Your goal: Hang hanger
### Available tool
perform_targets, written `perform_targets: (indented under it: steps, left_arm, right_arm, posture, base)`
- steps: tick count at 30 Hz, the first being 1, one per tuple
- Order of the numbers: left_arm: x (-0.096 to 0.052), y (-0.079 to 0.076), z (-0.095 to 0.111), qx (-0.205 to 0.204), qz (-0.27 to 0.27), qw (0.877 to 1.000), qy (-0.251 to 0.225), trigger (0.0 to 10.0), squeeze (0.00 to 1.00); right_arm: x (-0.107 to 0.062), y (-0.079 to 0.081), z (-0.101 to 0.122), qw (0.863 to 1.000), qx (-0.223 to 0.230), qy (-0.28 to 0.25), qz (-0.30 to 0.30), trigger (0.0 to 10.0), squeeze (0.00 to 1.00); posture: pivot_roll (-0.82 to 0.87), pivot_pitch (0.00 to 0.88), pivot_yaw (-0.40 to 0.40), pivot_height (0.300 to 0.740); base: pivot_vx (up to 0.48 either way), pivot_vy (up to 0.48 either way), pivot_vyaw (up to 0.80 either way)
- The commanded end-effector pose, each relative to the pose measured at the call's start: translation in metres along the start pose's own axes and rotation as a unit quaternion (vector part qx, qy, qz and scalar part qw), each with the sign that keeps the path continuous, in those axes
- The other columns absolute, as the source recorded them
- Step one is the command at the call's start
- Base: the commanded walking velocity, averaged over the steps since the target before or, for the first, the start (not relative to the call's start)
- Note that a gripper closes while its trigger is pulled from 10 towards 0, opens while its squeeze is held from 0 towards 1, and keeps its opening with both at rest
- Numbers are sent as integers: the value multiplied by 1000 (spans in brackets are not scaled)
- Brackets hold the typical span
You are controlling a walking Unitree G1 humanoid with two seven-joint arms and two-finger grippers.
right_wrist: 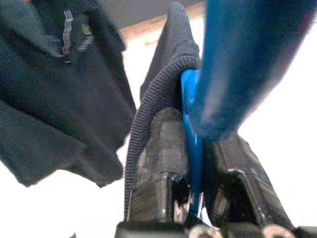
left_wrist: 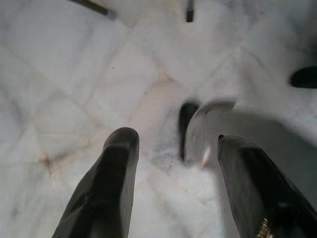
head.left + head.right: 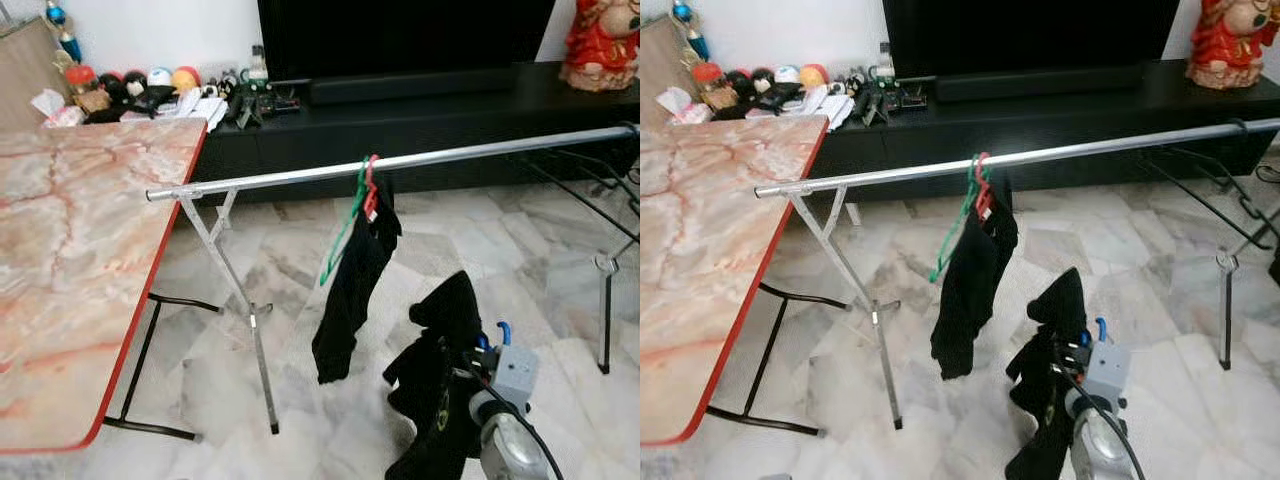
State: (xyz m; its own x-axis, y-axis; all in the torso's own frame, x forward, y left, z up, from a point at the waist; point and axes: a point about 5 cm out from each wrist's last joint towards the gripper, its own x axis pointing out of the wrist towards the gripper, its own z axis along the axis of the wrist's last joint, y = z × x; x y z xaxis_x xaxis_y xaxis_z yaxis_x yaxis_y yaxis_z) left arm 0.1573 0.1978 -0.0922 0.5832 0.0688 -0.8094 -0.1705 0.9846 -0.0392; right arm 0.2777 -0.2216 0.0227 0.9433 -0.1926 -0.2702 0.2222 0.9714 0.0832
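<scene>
- Low on the right of the head views, the right gripper (image 1: 193,163) is seen clamped on a blue hanger (image 1: 194,129) — the thin blue plastic is pinched between the two black fingers (image 1: 163,163), with the ribbed collar of a black garment (image 3: 435,390) draped over it.
- From the wrist camera, the hanger is shown as a glossy bright-blue plastic strip; a wider blurred blue part of it crosses close to the lens, and its blue hook (image 3: 503,331) is seen poking up above the grey wrist housing in the left eye view.
- The black garment is hung in bunched folds from the held hanger, low over the marble floor (image 3: 330,420) and well below the rail.
- A silver clothes rail (image 3: 400,162) is run across the scene on folding metal legs, sloping upward to the right.
- On the rail another black garment (image 3: 352,290) is already hung from a red hanger (image 3: 371,200), with a green hanger (image 3: 345,232) beside it, touching.
- The left gripper (image 2: 173,168) is pointed down at the marble floor — its fingers are spread well apart, with nothing between them.
- A marble-patterned table with a red edge (image 3: 150,270) is stood to the left, and a black TV console (image 3: 420,115) lies behind the rail.
</scene>
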Motion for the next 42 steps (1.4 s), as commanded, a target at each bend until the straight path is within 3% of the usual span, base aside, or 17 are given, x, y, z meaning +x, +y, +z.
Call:
perform_targets:
  steps: [1, 24, 42]
  left_arm:
    - [-2, 5, -9, 7, 5, 1000, 20, 10000, 0]
    - [-2, 4, -8, 4, 7, 1000, 17, 10000, 0]
    - [-1, 3, -3, 31, 5, 999, 8, 10000, 0]
  right_arm:
    - [2, 8, 6, 1000, 8, -19, 6, 10000, 0]
    - [6, 10, 7, 1000, -8, -8, 19, 10000, 0]
    - [9, 16, 0, 997, -39, 28, 52, 10000, 0]
  posture:
    - [-42, 105, 25, 740]
    - [-39, 109, 19, 740]
    - [-27, 106, 21, 740]
  base:
    - [-311, 0, 0]
    - [-314, 0, 0]
    - [0, 0, 0]
